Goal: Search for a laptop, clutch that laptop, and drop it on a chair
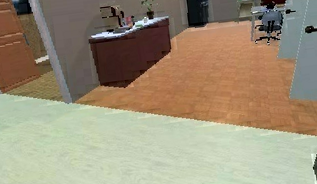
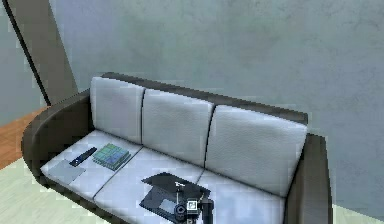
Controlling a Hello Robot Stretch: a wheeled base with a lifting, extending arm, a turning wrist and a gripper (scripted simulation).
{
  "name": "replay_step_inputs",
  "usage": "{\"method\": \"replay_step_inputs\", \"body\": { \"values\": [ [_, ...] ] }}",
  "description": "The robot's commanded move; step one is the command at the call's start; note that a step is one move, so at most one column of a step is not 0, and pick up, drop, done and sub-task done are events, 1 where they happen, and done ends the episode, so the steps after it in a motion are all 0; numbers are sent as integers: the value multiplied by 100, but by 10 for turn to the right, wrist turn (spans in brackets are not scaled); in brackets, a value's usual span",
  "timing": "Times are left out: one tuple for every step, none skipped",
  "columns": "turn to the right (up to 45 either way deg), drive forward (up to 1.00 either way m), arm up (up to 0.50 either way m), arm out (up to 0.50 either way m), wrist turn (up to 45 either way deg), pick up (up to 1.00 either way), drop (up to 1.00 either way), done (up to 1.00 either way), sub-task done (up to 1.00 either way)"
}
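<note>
fingers of my gripper (image 2: 190, 210) sat at the near edge of the dark laptop (image 2: 168, 187), which lay on the middle seat cushion of the sofa (image 2: 175, 125), so i could not tell whether i had hold of anything, while a chair (image 1: 270, 23) stood far off at the forward view's right.

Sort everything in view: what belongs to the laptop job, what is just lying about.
Job: laptop on the sofa seat; office chair across the room; gripper near the laptop.
Lying about: remote, green book, grey flat item, sofa, counter.
</note>
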Motion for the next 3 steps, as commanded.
{"method": "replay_step_inputs", "body": {
  "values": [
    [0,0,-30,0,0,0,0,0,0],
    [0,0,0,0,0,100,0,0,0],
    [0,0,10,0,0,0,0,0,0]
  ]
}}
